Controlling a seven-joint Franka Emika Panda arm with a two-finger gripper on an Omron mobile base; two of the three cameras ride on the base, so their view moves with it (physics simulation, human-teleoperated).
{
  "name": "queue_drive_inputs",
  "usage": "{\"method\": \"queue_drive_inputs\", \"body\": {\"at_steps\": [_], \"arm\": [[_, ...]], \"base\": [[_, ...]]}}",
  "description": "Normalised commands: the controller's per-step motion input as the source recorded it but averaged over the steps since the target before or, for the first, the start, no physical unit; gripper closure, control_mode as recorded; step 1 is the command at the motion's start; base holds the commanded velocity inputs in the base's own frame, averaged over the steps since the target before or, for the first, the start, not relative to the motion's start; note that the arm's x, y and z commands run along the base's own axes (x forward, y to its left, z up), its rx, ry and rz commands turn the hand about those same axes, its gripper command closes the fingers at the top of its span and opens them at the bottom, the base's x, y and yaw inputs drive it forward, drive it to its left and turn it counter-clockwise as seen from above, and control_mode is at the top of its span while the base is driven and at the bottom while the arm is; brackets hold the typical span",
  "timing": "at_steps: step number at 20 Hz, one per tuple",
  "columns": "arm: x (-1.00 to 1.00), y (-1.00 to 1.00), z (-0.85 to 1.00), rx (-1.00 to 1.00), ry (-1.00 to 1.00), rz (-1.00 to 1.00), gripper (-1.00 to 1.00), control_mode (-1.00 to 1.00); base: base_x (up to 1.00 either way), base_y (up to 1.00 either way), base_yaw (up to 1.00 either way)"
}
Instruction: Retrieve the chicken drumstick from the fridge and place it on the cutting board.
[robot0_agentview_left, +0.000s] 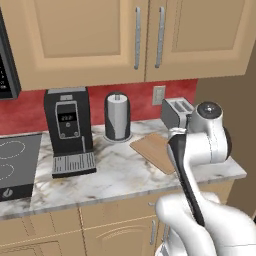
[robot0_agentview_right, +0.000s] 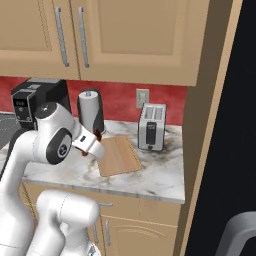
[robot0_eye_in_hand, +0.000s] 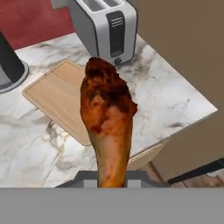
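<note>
- The pincer (robot0_eye_in_hand: 111, 181) grips the chicken drumstick (robot0_eye_in_hand: 108, 118), clamped tight.
- The drumstick hangs above the cutting board (robot0_eye_in_hand: 61, 98), near its edge, on the marble tabletop (robot0_eye_in_hand: 175, 100).

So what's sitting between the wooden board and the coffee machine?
In the left base view, bare marble counter lies between the cutting board and the coffee machine; the paper towel roll stands further back, near the wall.
</note>
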Motion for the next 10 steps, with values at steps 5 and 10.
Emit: {"method": "queue_drive_inputs", "body": {"at_steps": [5,10], "arm": [[0.76,-0.17,-0.39,-0.01,0.07,-0.10,1.00,-1.00],[0.49,-0.27,-0.39,0.02,0.15,-0.01,1.00,-1.00]], "base": [[0.00,0.00,0.00],[0.00,0.00,0.00]]}}
